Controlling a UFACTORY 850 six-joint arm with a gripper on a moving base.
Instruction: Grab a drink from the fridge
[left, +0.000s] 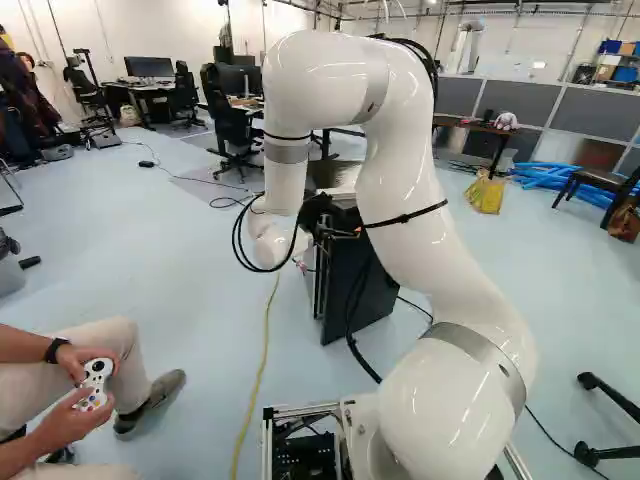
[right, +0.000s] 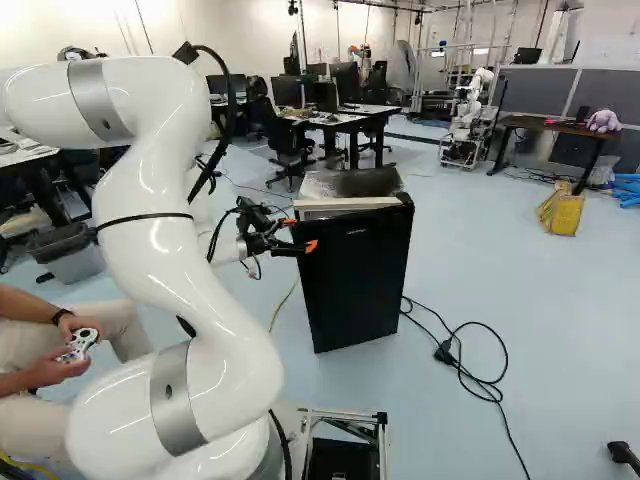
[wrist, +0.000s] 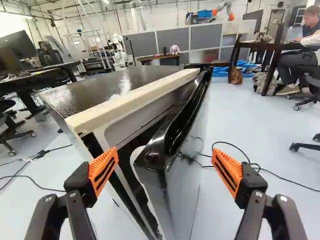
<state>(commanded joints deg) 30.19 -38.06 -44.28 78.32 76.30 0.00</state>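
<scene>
Black and glossy, the fridge (wrist: 100, 95) stands ahead of my gripper (right: 302, 235), its door (wrist: 187, 160) ajar. The door's near upper corner sits between my widely parted fingers, with a visible gap from each orange pad (wrist: 227, 170). A pale strip (wrist: 135, 100) edges the fridge's shiny dark top. Beyond the door's outer side I see smooth, pale blue floor (right: 500, 280), crossed by a looped black cable (right: 470, 375), then a yellow bag (right: 565, 215) and grey partitions (wrist: 172, 44).
</scene>
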